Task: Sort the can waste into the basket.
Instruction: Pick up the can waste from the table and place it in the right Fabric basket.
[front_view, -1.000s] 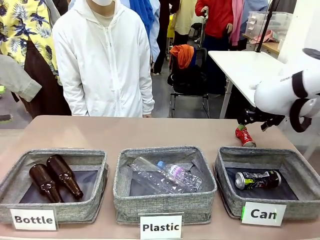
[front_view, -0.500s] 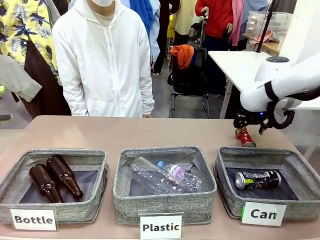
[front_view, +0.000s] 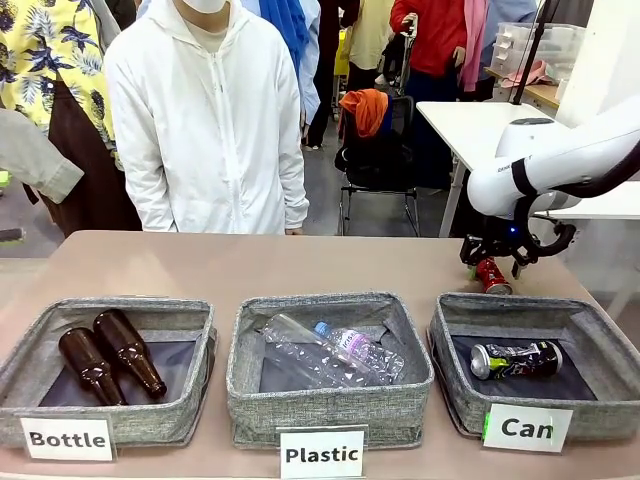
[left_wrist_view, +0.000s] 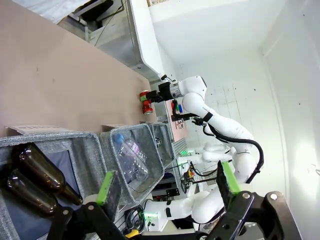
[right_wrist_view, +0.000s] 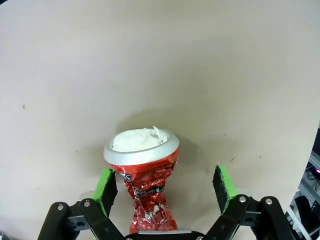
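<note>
bright, even light; wide-angle wrist distortion

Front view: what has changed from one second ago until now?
The right gripper came down to the red can on the table; its jaws now straddle it, one pad touching, the other apart. The black-and-silver can in the Can basket, the bottles and the person stayed as they were.

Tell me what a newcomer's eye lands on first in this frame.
The right gripper, down at the table's far right, straddling the red crushed can with a gap showing at one pad. Then the three labelled bins along the near edge, the black-and-silver can already lying in the "Can" basket.
</note>
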